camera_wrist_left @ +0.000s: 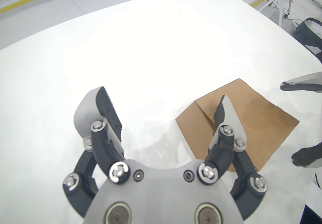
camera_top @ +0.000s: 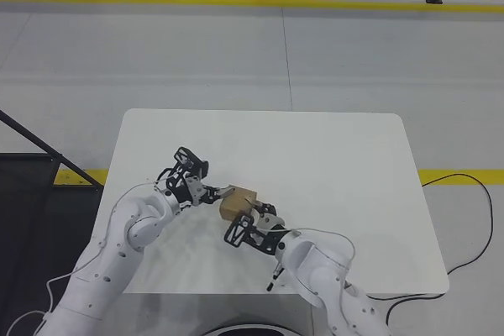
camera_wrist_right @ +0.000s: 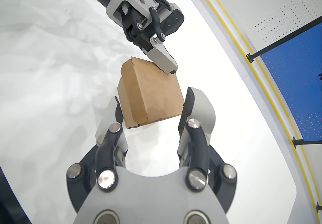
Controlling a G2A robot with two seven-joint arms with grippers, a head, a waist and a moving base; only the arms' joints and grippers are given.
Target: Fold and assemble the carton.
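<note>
1. Top view: the carton (camera_top: pixel 236 204) sits on the white tabletop (camera_top: pixel 353 160), a little toward 9 o'clock from its centre. It already stands as a small brown box rather than a flat sheet. My left gripper (camera_top: pixel 198 177) is at its 9 to 10 o'clock side and my right gripper (camera_top: pixel 250 221) is at its 5 o'clock side, both close in.

2. Left wrist view: my left gripper (camera_wrist_left: pixel 166 109) is spread wide and holds nothing. One finger rests on the carton's (camera_wrist_left: pixel 254 119) flat upper panel beside a flap seam, and the other finger hangs over bare tabletop (camera_wrist_left: pixel 151 41). The right gripper's dark fingertips (camera_wrist_left: pixel 303 158) show just past the carton.

3. Right wrist view: my right gripper (camera_wrist_right: pixel 152 109) is also wide, with a jaw on either side of the carton's (camera_wrist_right: pixel 151 89) near end. I cannot tell whether the pads are touching the walls. The left gripper (camera_wrist_right: pixel 173 45) presses one fingertip on the far upper edge.

4. Handling, as I judge it: the carton is thin board, so it should be light and likely to skid on the smooth tabletop. It looks stiff across the panels, weak at the creases and easy to dent. I would grip across opposite side walls near a corner, not mid-panel. One finger should stay on top to pin it while the flaps are tucked.
</note>
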